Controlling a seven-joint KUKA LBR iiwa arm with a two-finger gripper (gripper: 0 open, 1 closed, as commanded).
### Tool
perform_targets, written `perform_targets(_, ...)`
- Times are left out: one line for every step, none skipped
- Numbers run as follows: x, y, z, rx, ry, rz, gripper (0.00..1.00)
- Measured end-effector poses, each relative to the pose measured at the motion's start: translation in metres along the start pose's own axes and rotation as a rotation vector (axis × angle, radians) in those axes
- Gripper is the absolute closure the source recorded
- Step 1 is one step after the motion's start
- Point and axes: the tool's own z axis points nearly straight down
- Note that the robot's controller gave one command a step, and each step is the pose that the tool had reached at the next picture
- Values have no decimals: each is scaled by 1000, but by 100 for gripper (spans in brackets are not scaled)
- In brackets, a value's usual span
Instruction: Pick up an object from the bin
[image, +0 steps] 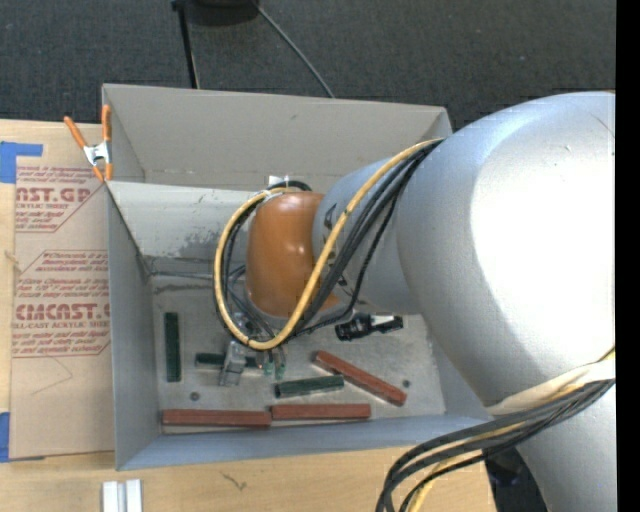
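A small dark green piece lies on the floor of the bin, just left of the gripper. We cannot tell whether the gripper is open or closed. Farther left of the gripper lies a dark green stick, right of it a dark green bar, and toward the near wall two red-brown bars.

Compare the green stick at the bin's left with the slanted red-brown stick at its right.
The green stick is dark green; the red-brown stick is reddish brown. The green stick runs up and down the picture; the red-brown stick slants. The red-brown stick looks longer than the green stick. Both are thin straight bars lying flat.
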Motion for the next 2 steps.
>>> perform_targets(0, 0, -1, 0, 0, 0, 100)
perform_targets(-43, 43, -156, 0, -3, 23, 100)
